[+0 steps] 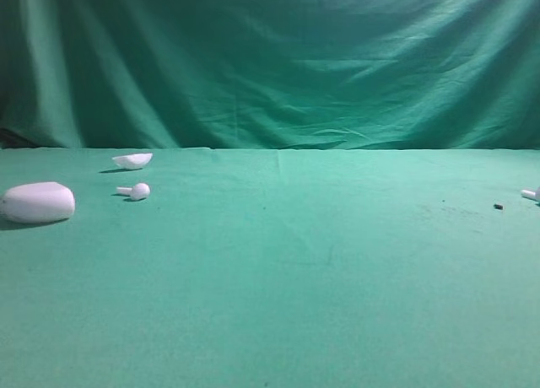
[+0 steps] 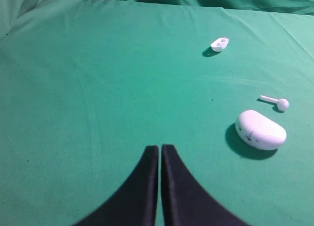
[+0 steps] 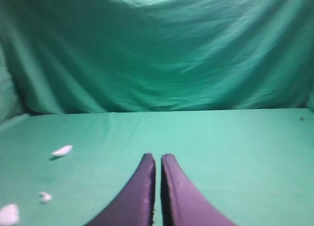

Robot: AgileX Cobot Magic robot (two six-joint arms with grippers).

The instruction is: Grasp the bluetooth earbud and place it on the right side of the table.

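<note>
Bluetooth earbud (image 2: pixel 280 103) right of closed left end effector (image 2: pixel 160 148)

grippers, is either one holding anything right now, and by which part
Nothing is held. The left gripper and right gripper are shut and empty; the earbud lies on the table.

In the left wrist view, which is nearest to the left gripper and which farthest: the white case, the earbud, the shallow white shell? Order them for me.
From the left gripper, shut, at bottom centre:
1. White case, right of the gripper, nearest.
2. Bluetooth earbud, just beyond the case, farther right.
3. Shallow white shell, far up the green table, farthest.
</note>
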